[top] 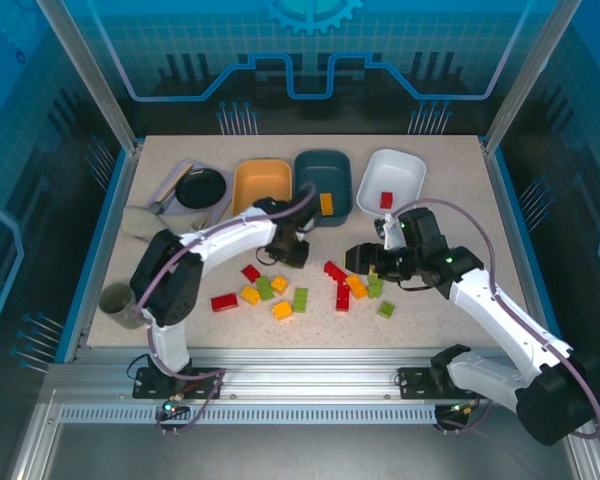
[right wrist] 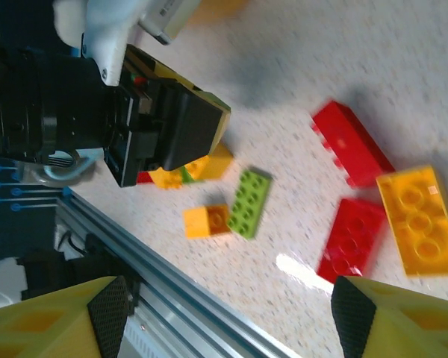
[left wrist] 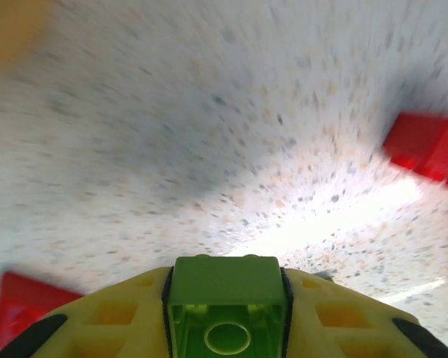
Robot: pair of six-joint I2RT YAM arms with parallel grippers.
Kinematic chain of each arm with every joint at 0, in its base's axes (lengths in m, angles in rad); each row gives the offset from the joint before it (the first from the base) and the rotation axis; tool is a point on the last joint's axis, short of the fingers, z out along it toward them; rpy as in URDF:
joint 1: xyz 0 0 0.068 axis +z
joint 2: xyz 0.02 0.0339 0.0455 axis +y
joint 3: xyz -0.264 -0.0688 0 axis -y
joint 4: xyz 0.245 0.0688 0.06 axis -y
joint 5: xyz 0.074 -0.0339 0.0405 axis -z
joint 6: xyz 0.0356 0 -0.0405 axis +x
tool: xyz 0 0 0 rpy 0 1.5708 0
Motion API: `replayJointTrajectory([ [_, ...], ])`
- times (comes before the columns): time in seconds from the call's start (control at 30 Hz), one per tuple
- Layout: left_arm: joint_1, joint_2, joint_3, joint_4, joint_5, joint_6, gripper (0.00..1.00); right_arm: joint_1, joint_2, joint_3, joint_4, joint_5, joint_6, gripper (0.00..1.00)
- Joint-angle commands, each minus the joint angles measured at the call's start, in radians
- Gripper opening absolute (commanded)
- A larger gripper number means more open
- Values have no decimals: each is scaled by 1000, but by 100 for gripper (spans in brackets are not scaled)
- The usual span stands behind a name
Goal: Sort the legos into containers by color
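Observation:
My left gripper [top: 291,252] hangs just in front of the orange tub [top: 262,186], shut on a green lego [left wrist: 225,298] that sits between its yellow fingers [left wrist: 112,321], low over the table. Red legos [left wrist: 425,149] lie nearby. The dark teal tub [top: 323,180] holds one orange lego [top: 326,203], and the white tub [top: 396,175] holds a red one [top: 386,200]. My right gripper [top: 363,258] [right wrist: 228,321] stands open above loose legos: a green plate [right wrist: 249,203], an orange brick [right wrist: 207,221], red bricks [right wrist: 352,239] and a yellow one [right wrist: 420,220].
A round black bowl [top: 200,187] and a pale cloth lie at the back left, a mug [top: 120,305] at the left front edge. Several loose legos [top: 300,299] lie between the arms. The metal rail [right wrist: 172,298] runs along the near edge.

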Motion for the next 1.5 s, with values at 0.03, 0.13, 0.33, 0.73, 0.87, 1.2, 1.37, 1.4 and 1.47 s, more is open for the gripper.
replayJointTrajectory([
  [0.03,130,-60,114,-56,30,-54,34,42,53,94,111,11,-11,76],
  [0.13,217,-8,190,-64,57,-67,35,68,143,158,186,33,8,77],
  [0.33,355,202,394,-86,92,-128,35,79,348,325,252,22,45,79],
  [0.73,415,506,628,-143,140,-152,39,65,623,577,-6,128,35,81],
  [0.87,415,525,625,-143,151,-150,41,61,622,570,-71,170,2,80],
  [1.2,415,453,624,-148,168,-158,64,85,623,581,-308,319,-217,77],
  [1.37,412,256,492,-48,206,-259,69,129,616,542,-378,413,-370,75],
  [1.4,412,208,454,-23,215,-280,73,135,616,534,-383,417,-391,74],
  [1.47,411,100,352,34,244,-333,76,151,628,531,-399,411,-435,74],
])
